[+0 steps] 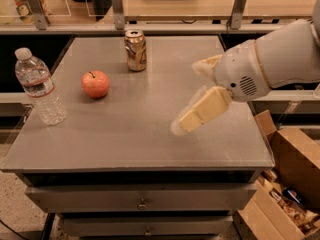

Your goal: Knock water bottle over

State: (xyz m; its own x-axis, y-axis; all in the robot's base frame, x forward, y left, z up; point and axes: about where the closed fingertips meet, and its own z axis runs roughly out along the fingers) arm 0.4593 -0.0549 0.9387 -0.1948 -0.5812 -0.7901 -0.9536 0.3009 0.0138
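The water bottle [39,86] is a clear ribbed bottle with a white cap and a white-and-red label band. It stands upright at the left edge of the grey table [145,139]. My gripper [187,98] hangs above the right half of the table, far to the right of the bottle and not touching it. Its cream fingers [200,111] point left and down, stand apart and hold nothing.
A red apple [95,84] lies between the bottle and the gripper. A gold drink can [135,50] stands upright at the back middle. An open cardboard box [290,184] with items sits on the floor to the right. Shelving runs behind the table.
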